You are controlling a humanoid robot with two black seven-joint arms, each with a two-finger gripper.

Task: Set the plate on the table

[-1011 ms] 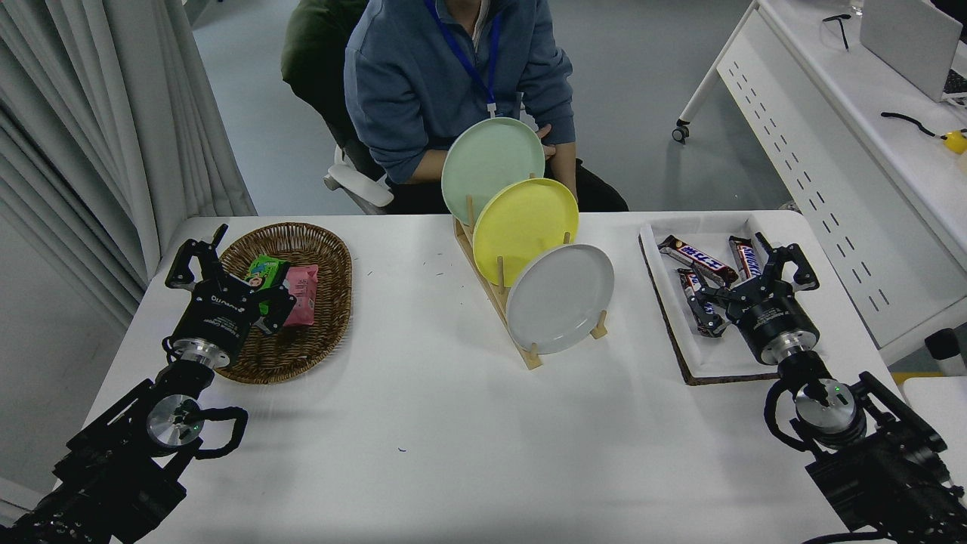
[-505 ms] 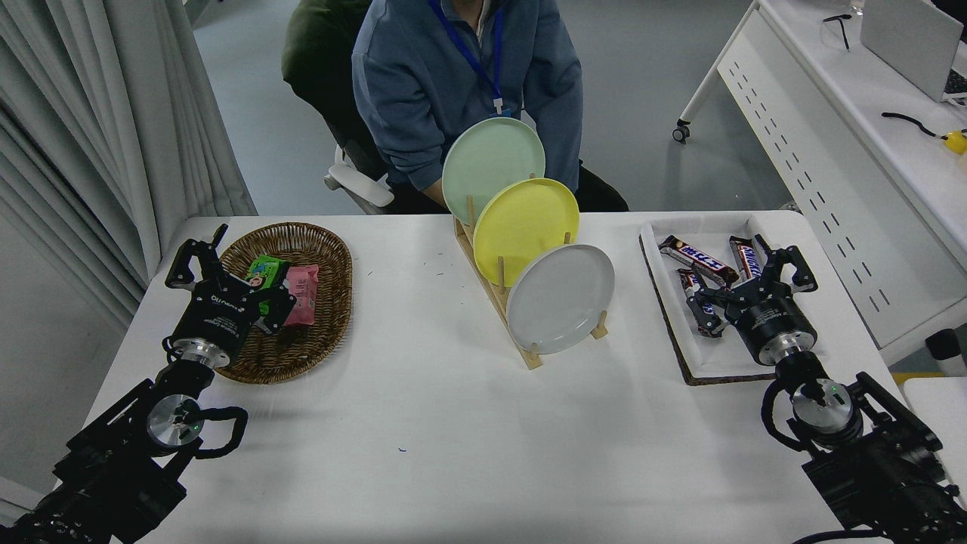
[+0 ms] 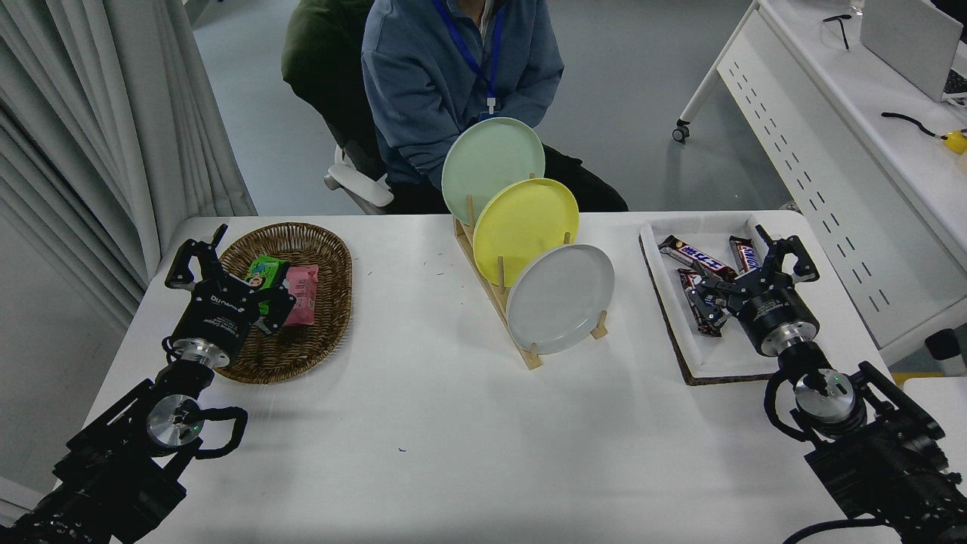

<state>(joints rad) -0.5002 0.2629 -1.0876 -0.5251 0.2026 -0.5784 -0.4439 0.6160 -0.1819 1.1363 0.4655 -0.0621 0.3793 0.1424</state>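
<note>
- The right tool [image 3: 752, 268] hovers over the white tray [image 3: 665, 283], right of the wooden rack [image 3: 495, 291], with its fingers spread apart and nothing between them.
- Below that tool, chocolate bars [image 3: 699, 261] lie in the tray; whether a fingertip touches one cannot be told.
- The left tool [image 3: 227, 272] is parked well to the left of the rack, over the wicker basket [image 3: 321, 317], fingers apart and holding nothing.
- The plate [image 3: 560, 298], light grey, stands on edge in the rack's nearest slot, tilted back, its lower rim between the rack's front pegs.
- Just behind it in the rack stands a yellow plate [image 3: 525, 219], and behind that a pale green plate [image 3: 491, 162]; each partly overlaps the one behind.
- The grey plate's right edge is free, with a bare strip of counter [image 3: 453, 453] between the rack and the tray.
- In front of the rack the counter is open white surface reaching to its near edge.
- Between the rack and the basket there is another broad bare stretch.
- The basket holds a green packet [image 3: 264, 270] and a pink packet [image 3: 302, 291].
- The tray sits close to the counter's right edge.
- Behind the rack, beyond the counter's far edge, a person [image 3: 446, 75] in a blue top sits.
</note>
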